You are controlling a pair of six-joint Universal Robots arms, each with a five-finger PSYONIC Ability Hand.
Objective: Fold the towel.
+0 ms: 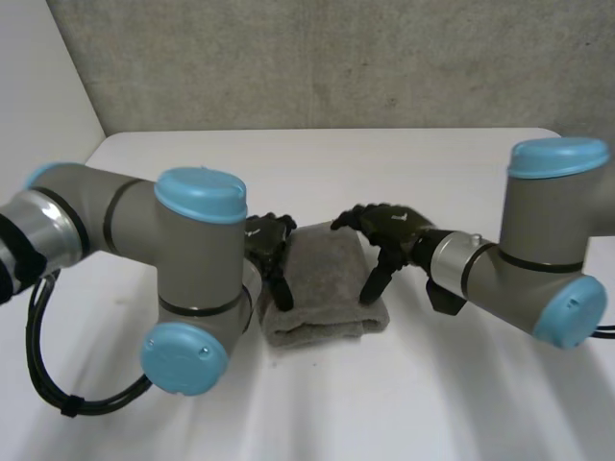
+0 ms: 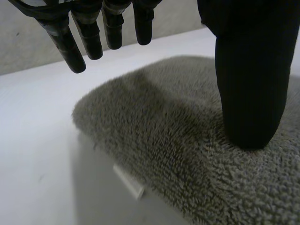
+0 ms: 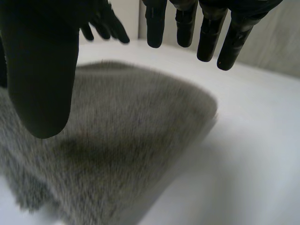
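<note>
A grey towel (image 1: 322,288) lies folded into a thick narrow stack in the middle of the white table (image 1: 423,163). My left hand (image 1: 271,245) is at the stack's left edge, open, with straight fingers. In the left wrist view its thumb (image 2: 251,70) rests on the towel (image 2: 178,140), and its fingers (image 2: 89,33) hang above the towel's edge. My right hand (image 1: 389,230) hovers over the right edge, open, fingers pointing mostly sideways. In the right wrist view its thumb (image 3: 42,70) and fingers (image 3: 211,33) stand over the towel (image 3: 126,131), holding nothing.
A small white tag (image 2: 129,180) sticks out from under the towel's edge near my left hand. My left hand (image 3: 105,23) appears beyond the towel in the right wrist view. A grey wall (image 1: 317,58) stands behind the table.
</note>
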